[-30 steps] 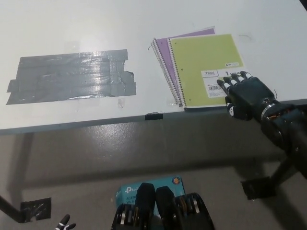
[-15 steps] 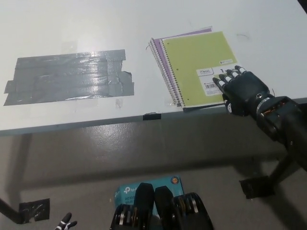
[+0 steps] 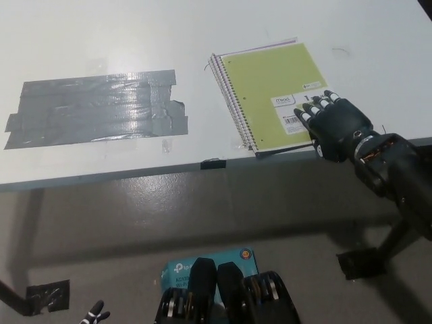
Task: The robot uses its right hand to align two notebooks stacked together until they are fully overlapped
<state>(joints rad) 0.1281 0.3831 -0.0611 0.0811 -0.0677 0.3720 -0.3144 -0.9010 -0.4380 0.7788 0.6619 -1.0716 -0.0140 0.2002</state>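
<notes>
black right hand (image 3: 337,126) lies flat, fingers spread, gripping nothing, on the near corner of the smooth green spiral notebook (image 3: 273,94); a purple notebook (image 3: 226,91) edge peeks out beyond its wire coil.

White table (image 3: 81,40): carries a broad patch of grey tape (image 3: 94,108) on its left part and a small dark tab (image 3: 214,163) at the near edge. Green notebook (image 3: 273,91): spiral-bound, lies tilted atop a purple notebook (image 3: 221,67), of which only thin slivers show along the spiral side and the far edge. Right hand (image 3: 336,125): black, fingers spread flat, fingertips (image 3: 315,103) resting on the green cover's near right corner by the white label. Blue box (image 3: 181,268): on the grey floor below. Left hand: only a small tip visible at bottom left.
</notes>
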